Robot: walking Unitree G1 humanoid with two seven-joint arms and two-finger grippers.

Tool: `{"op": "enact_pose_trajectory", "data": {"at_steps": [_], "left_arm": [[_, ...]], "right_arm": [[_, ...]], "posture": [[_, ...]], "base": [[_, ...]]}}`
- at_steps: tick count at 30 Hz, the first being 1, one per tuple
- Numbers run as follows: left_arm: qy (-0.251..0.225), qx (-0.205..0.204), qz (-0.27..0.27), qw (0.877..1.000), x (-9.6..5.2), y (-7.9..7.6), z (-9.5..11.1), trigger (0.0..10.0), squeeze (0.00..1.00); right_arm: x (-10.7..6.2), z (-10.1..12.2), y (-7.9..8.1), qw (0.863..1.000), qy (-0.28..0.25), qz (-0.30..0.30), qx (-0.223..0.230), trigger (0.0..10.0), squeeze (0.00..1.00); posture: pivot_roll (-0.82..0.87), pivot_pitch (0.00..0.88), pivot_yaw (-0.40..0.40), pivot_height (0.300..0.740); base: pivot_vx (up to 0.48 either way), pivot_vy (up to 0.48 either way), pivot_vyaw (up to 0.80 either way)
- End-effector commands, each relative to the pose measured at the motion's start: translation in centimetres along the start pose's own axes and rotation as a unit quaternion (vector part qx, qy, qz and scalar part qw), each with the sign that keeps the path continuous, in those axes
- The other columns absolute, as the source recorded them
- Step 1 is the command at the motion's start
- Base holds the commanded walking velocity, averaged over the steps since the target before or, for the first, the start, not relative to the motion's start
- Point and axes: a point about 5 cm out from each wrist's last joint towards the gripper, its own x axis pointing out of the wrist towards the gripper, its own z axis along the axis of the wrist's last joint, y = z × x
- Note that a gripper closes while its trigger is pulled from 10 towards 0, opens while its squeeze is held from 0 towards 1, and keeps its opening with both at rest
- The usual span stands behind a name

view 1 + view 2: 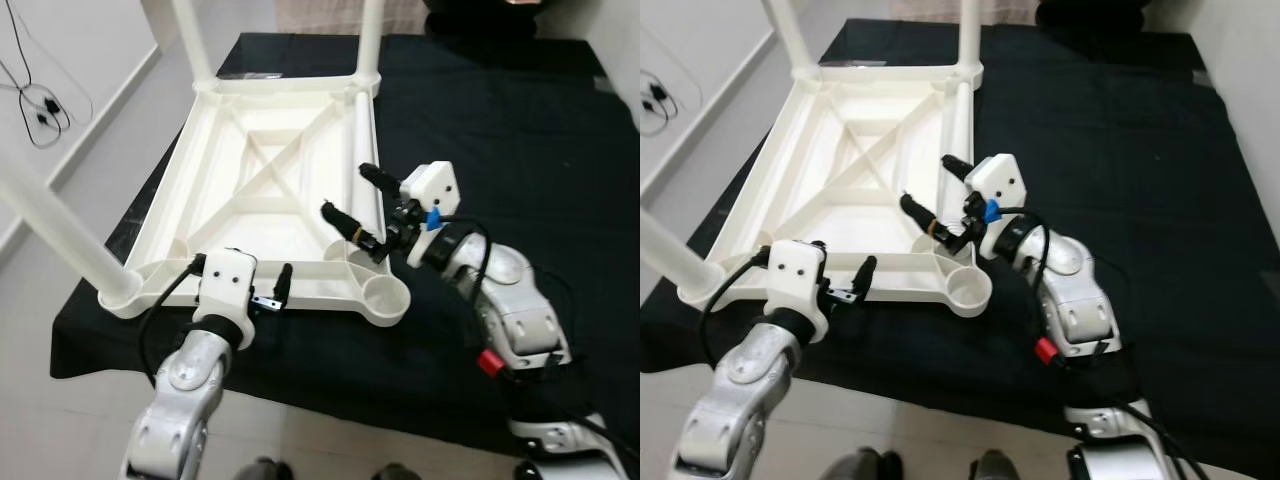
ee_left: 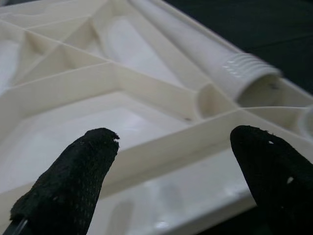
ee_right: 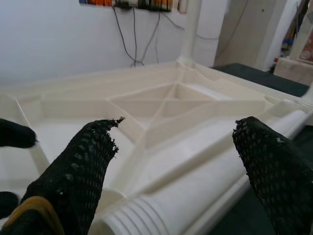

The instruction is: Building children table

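Upturned white plastic table top (image 1: pixel 270 190) on the black cloth (image 1: pixel 520 130), three legs fitted, near-right corner socket (image 1: pixel 384 296) empty. The loose leg (image 1: pixel 366 165) lies along the right rim, threaded end nearest. The right gripper (image 1: pixel 345 195), fingers spread, hovers above it; the left gripper (image 1: pixel 268 290), also spread, hovers at the near rim.
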Motion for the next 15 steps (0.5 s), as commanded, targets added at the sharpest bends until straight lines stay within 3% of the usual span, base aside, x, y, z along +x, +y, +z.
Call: {"op": "enact_pose_trajectory", "data": {"at_steps": [1, 2, 5, 6, 8, 11, 15], "left_arm": [[0.020, 0.000, 0.007, 1.000, -0.7, 0.4, -0.8, 10.0, 0.00], [0.020, 0.000, 0.007, 1.000, -0.7, 0.4, -0.8, 10.0, 0.00], [0.063, -0.019, -0.030, 0.997, -3.0, -0.6, -2.2, 10.0, 0.00], [0.063, -0.019, -0.030, 0.997, -3.0, -0.6, -2.2, 10.0, 0.00], [0.086, -0.032, -0.045, 0.995, -4.8, -1.2, -2.8, 10.0, 0.00], [0.100, -0.042, -0.044, 0.993, -6.1, -1.0, -3.2, 10.0, 0.00], [0.099, -0.056, -0.034, 0.993, -6.5, -0.8, -3.4, 10.0, 0.00]], "right_arm": [[0.3, 0.2, 0.5, 1.000, -0.008, 0.019, -0.011, 10.0, 0.00], [0.3, 0.2, 0.5, 1.000, -0.008, 0.019, -0.011, 10.0, 0.00], [-0.3, -0.2, 1.3, 0.989, 0.055, 0.079, -0.117, 10.0, 0.00], [-0.3, -0.2, 1.3, 0.989, 0.055, 0.079, -0.117, 10.0, 0.00], [-0.5, -1.1, 2.5, 0.976, 0.098, 0.104, -0.164, 10.0, 0.00], [-0.6, -1.5, 2.9, 0.972, 0.127, 0.093, -0.176, 10.0, 0.00], [-0.5, -1.5, 2.5, 0.970, 0.143, 0.070, -0.182, 10.0, 0.00]], "posture": [[0.01, 0.224, 0.034, 0.740], [0.01, 0.224, 0.034, 0.740], [0.00, 0.228, 0.043, 0.740], [0.00, 0.228, 0.043, 0.740], [0.01, 0.230, 0.041, 0.740], [0.02, 0.233, 0.042, 0.740], [0.02, 0.231, 0.045, 0.740]], "base": [[0.000, 0.000, 0.00], [0.000, 0.000, 0.00], [0.000, 0.000, 0.00], [0.000, 0.000, 0.00], [0.000, 0.000, 0.00], [0.000, 0.000, 0.00], [0.000, 0.000, 0.00]]}}
